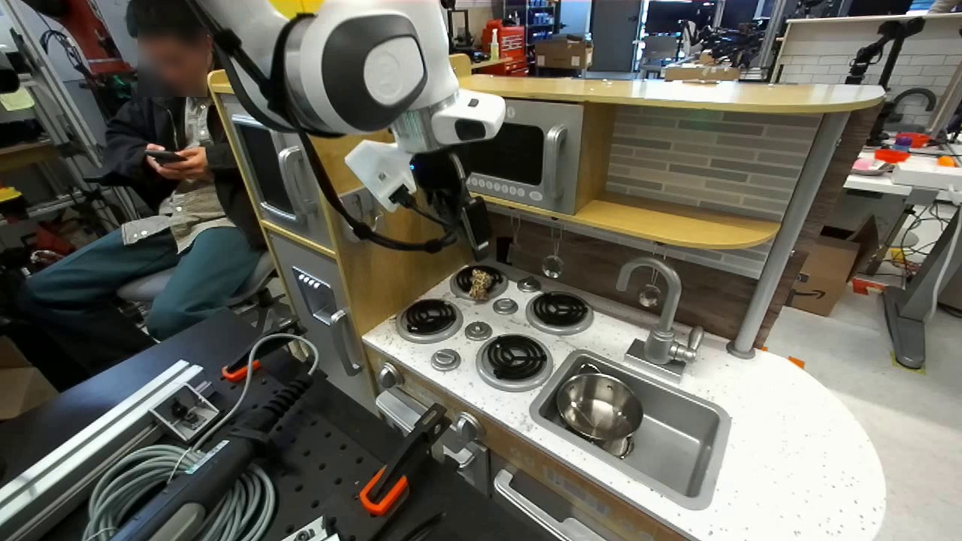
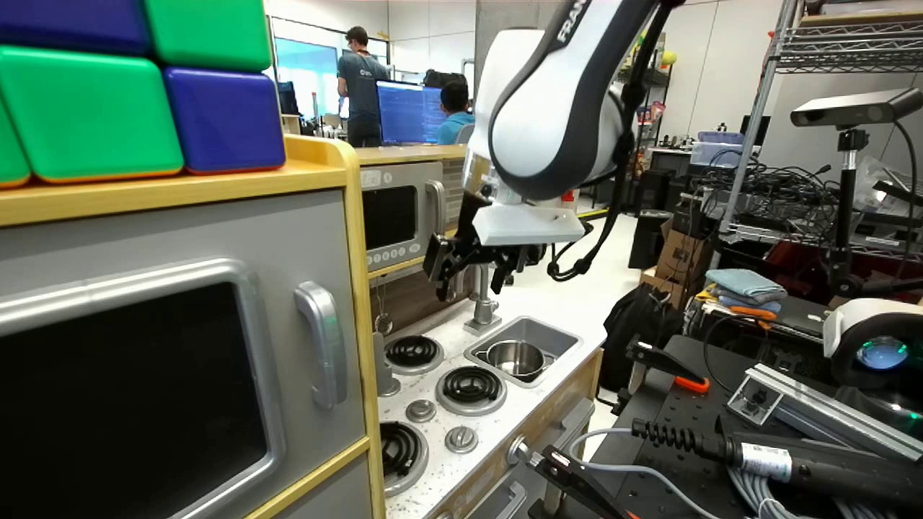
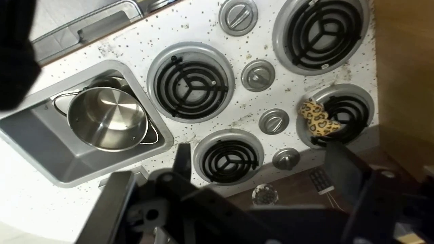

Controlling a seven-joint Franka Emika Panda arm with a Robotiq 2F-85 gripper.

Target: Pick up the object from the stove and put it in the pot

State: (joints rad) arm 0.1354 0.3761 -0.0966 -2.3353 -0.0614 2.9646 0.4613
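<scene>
Nearest the wrist camera, see gripper (image 3: 259, 156) with fingers (image 3: 346, 173) spread wide apart, hanging above the stove (image 3: 239, 113). Find spotted yellow object (image 3: 318, 119) below and apart from both fingers, lying across the edge of the back-corner burner (image 3: 357, 112), beside the wooden panel (image 3: 403, 67); from the wrist, see it toward one fingertip rather than midway. Farther out, see pot (image 3: 88, 123) in the sink (image 3: 54, 142); beyond the panel, in an exterior view, notice seated person (image 1: 184, 207).
</scene>
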